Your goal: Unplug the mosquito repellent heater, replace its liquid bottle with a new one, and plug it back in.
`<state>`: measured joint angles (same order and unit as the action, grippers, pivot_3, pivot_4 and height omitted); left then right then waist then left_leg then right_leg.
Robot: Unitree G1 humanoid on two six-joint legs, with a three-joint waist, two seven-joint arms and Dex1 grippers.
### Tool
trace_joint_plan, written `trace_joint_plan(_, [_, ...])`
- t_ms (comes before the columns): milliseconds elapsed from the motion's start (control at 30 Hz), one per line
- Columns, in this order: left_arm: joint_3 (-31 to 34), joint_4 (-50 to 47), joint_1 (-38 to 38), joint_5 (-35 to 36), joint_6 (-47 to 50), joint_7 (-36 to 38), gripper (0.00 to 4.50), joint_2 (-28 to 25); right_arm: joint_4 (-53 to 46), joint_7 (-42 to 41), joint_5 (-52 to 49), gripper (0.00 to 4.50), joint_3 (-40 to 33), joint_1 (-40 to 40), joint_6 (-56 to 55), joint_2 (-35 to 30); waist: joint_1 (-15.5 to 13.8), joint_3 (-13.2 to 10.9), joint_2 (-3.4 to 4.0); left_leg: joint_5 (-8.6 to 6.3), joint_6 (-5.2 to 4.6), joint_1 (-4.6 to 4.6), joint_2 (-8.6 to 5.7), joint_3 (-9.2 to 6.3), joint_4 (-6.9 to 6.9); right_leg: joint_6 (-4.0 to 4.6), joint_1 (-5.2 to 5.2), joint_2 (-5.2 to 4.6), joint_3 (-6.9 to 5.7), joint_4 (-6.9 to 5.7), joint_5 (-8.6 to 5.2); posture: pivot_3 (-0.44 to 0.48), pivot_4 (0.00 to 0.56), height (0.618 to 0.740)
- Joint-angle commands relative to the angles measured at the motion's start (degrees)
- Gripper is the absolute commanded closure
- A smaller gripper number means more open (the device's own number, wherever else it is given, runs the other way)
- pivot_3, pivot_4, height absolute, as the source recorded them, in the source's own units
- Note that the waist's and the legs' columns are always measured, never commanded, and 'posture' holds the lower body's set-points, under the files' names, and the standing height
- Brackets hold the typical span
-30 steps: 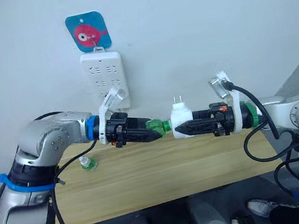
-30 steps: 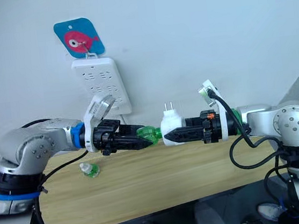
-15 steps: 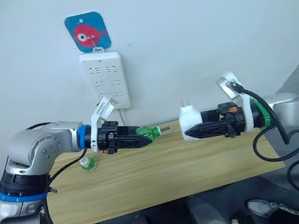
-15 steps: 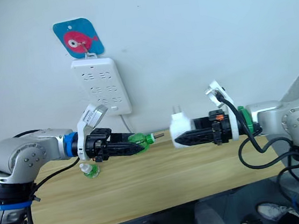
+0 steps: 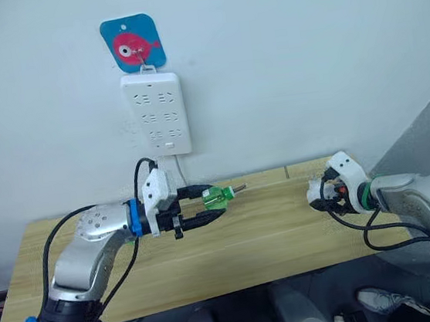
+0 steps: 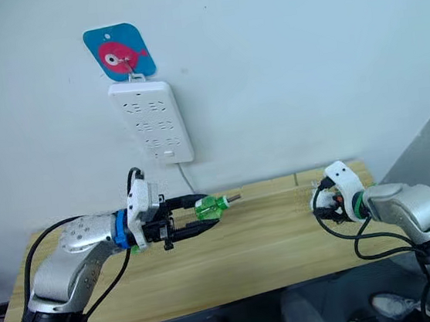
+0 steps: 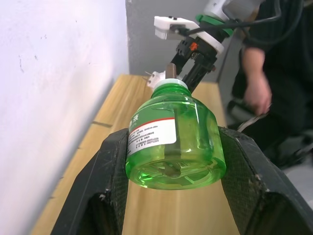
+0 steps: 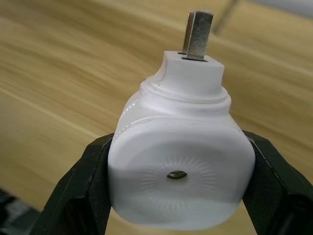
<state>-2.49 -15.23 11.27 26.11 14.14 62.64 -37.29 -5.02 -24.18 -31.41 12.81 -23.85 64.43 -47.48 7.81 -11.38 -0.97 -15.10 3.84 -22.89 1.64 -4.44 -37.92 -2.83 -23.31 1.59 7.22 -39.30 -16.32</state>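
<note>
My left gripper (image 5: 211,202) is shut on the liquid bottle (image 7: 171,142), a translucent green bottle with a dark wick stick pointing right, held on its side above the wooden table (image 5: 270,232). At the table's right end, my right gripper (image 5: 315,194) is shut on the mosquito repellent heater (image 8: 181,181). The heater is a white rounded unit with its vent hole facing the wrist camera and its prongs (image 8: 198,35) pointing away. Bottle and heater are well apart. The new one is hidden behind my left arm.
A white multi-socket power strip (image 5: 156,113) hangs on the wall under a blue fish hook (image 5: 133,44), above and behind my left gripper. Its cord (image 5: 180,173) drops toward the table. A person (image 7: 259,88) is beyond the table's right end in the left wrist view.
The bottle has come out of the heater and the two grippers have drawn apart: the left back to the left with the bottle, the right down to the table's right end with the heater.
</note>
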Motion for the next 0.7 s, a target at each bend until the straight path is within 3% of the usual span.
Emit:
trace_joint_plan(33, [-0.7, -2.5, -2.2, -2.6, -5.0, -1.3, 2.27, 1.2, 3.3, 0.5, 3.2, 1.44, 1.1, -3.2, 6.0, 0.9, -0.1, -0.4, -0.04, 0.00, 0.00, 0.00, 0.00, 0.00, -0.02, 0.00, 0.01, 0.00, 0.00, 0.00, 0.00, -0.091, 0.226, 0.736])
trace_joint_plan(367, [-3.5, -4.1, -6.2, -7.7, -12.5, -3.2, 2.27, 2.8, 13.5, -2.1, 9.5, 1.44, 4.5, -7.9, 9.8, 4.6, -1.6, -1.7, 0.06, -0.01, -0.02, -0.01, 0.01, -0.05, 0.04, 0.00, 0.03, 0.00, -0.05, 0.09, 0.05, -0.042, 0.246, 0.736])
trace_joint_plan(700, [-4.6, -4.7, -3.2, -7.9, -11.1, -4.2, 2.27, 3.1, 19.8, -2.4, 15.4, 1.44, 4.4, -9.7, 8.2, 8.5, -2.8, -2.3, -0.02, -0.01, -0.02, -0.04, 0.00, -0.07, 0.00, -0.05, 0.05, -0.02, -0.09, 0.18, 0.08, -0.042, 0.248, 0.736])
